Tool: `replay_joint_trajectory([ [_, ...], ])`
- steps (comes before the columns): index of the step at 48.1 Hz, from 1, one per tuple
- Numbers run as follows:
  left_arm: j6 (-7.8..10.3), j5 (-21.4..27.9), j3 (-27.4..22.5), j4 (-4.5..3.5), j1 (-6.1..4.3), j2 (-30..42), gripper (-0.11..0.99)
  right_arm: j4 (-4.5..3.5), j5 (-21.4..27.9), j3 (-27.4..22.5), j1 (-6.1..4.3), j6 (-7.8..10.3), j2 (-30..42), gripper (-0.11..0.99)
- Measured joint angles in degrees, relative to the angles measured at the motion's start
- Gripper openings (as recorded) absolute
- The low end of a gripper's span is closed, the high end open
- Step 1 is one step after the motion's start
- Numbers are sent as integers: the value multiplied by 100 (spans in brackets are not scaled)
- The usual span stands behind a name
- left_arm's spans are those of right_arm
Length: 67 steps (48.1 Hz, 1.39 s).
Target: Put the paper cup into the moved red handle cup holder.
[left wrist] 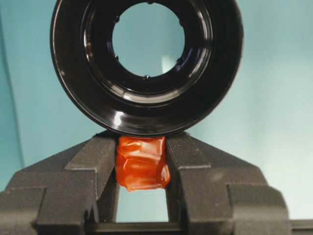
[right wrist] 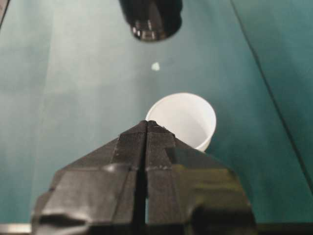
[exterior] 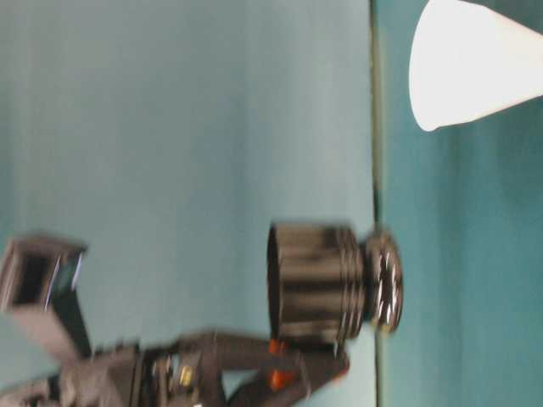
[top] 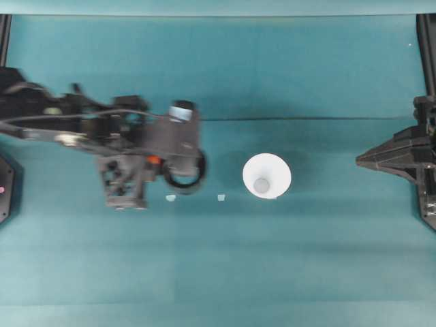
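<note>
The white paper cup stands upright near the table's middle; it also appears as cup and cup. Left of it is the glossy black red handle cup holder, seen too as holder, holder and holder. My left gripper is shut on the holder's orange-red handle, with the left gripper clamping it from both sides. I cannot tell whether the holder touches the table. My right gripper is shut and empty at the far right; the right gripper points toward the cup.
Two small pale scraps lie on the teal table near holder and cup. Dark frame posts stand at the table's side edges.
</note>
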Motion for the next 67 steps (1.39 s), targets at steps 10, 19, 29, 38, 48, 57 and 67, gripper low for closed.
replay_joint_trajectory([
  [10, 299, -202, -334, 0, 9, 501, 27, 0, 0, 9, 0, 0, 0, -11],
  [19, 299, -387, -325, 0, 9, 738, 27, 0, 0, 9, 0, 0, -18, -11],
  [29, 316, -729, -193, 0, 9, 888, 27, 0, 0, 0, 0, 0, -35, -11],
  [38, 281, -1090, 88, 0, 62, 1090, 27, 0, 0, 0, 0, 0, -44, -11],
  [48, 299, -1529, 237, 0, 62, 1292, 27, 0, 0, 9, 0, 0, -44, -11],
  [57, 299, -1688, 237, 0, 62, 1362, 27, 0, 44, 0, 0, 9, -44, -11],
  [67, 299, -1696, 246, 9, 53, 1389, 27, 9, 79, 9, 0, 26, -44, -11],
])
